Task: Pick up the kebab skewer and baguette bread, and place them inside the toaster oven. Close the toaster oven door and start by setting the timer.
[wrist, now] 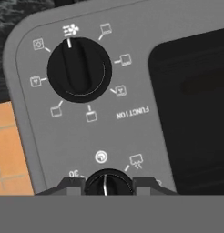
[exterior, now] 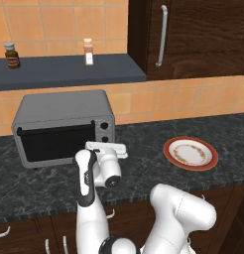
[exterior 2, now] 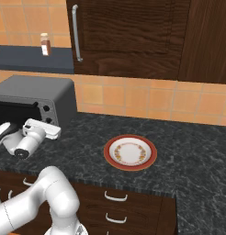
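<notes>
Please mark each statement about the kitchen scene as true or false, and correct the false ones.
1. The toaster oven door is closed. True.
2. The plate holds the baguette bread. False: nothing lies on the plate.
3. The gripper sits on either side of a small black knob on the toaster oven. True, as the hand view shows its fingers flanking the knob.
4. The large function knob is the one between the fingers. False: it sits apart from them, untouched.
5. Two small bottles stand on the shelf above the oven. True.
</notes>
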